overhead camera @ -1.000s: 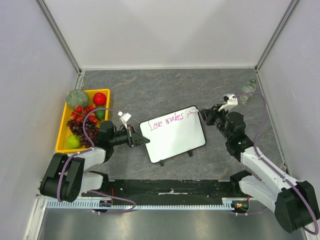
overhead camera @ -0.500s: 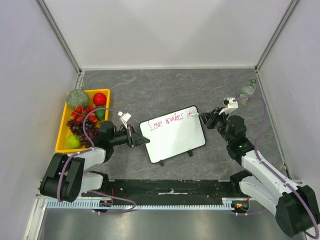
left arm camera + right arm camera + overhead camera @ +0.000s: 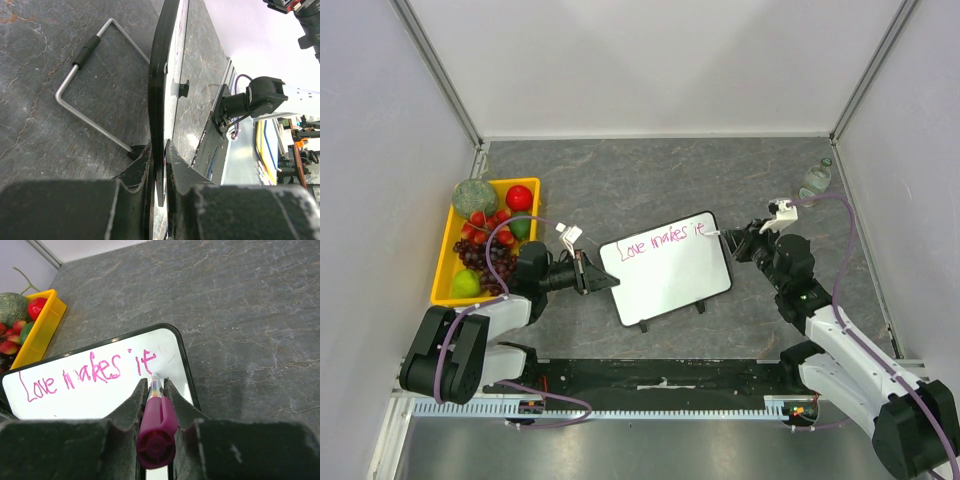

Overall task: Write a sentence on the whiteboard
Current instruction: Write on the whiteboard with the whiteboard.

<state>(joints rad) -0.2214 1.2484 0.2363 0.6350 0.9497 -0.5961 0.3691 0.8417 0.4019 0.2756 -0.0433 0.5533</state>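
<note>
**Board pinched at left, marker at the last word**

Top view: the whiteboard (image 3: 665, 275) lies tilted at mid-table between the arms. The left gripper (image 3: 592, 278) is at its left edge and the right gripper (image 3: 728, 237) at its upper right corner, beside the sentence (image 3: 660, 242). A yellow fruit tray (image 3: 445, 262) stands far left.

Left wrist: both fingers pinch the board's black frame beside a wire stand (image 3: 87, 48).

Right wrist: the fingers are closed on a magenta marker (image 3: 156, 427), its tip just under "it" in "Love makes it"

One whiteboard (image 3: 665, 268) with one sentence (image 3: 90, 372) of three words; one magenta marker (image 3: 156, 425); one bottle (image 3: 816, 180) far right; one yellow tray (image 3: 442, 258) left, holding one melon (image 3: 474, 196).
</note>
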